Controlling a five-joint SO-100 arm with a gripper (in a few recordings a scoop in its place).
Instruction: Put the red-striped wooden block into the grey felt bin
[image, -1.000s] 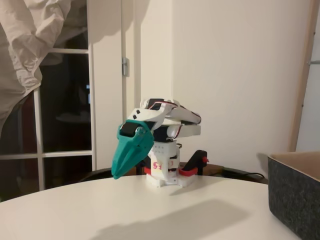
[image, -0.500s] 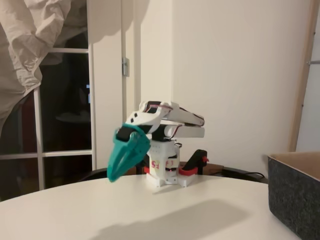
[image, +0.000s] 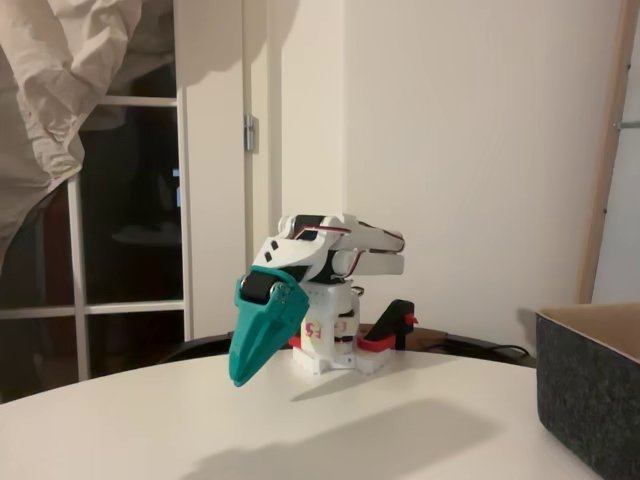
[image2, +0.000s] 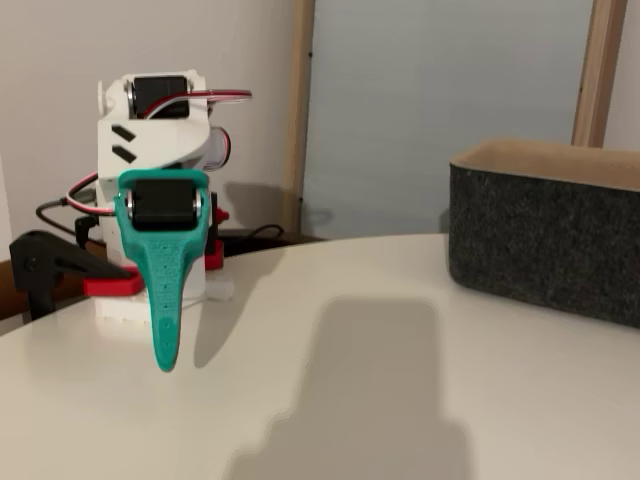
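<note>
- Both fixed views cut off the grey felt bin (image: 592, 390) (image2: 548, 232) at the picture's right edge, so only part of its dark wall and tan inner rim can be seen, and its inside is hidden behind the near wall.
- Nothing shaped like the red-striped wooden block can be made out on the tabletop in either fixed view; whether it lies inside the bin cannot be told.
- Nearest the camera is the bare white table (image: 200, 420) (image2: 400, 400), with a soft broad shadow across it between the bin and the arm.
- Well apart from the bin, further back on the table, stands the white arm base (image: 325, 345) (image2: 165, 150), with red clamps (image: 378, 342) (image2: 108, 286) and a black clamp handle (image: 400, 318) (image2: 40, 262) beside it and cables running off behind.
- The arm is folded low over its base, upper links lying roughly level, and the teal gripper (image: 243, 375) (image2: 165, 360) hangs down in front of the base, away from the bin, tip just above the table.
- The teal fingers come together into one narrow point with no gap and nothing between them.
- Behind the arm, beyond the table, are a pale wall, a door frame with a hinge (image: 251, 132), dark window panes and a crumpled pale sheet (image: 70, 80) hanging at the upper left of one fixed view.
</note>
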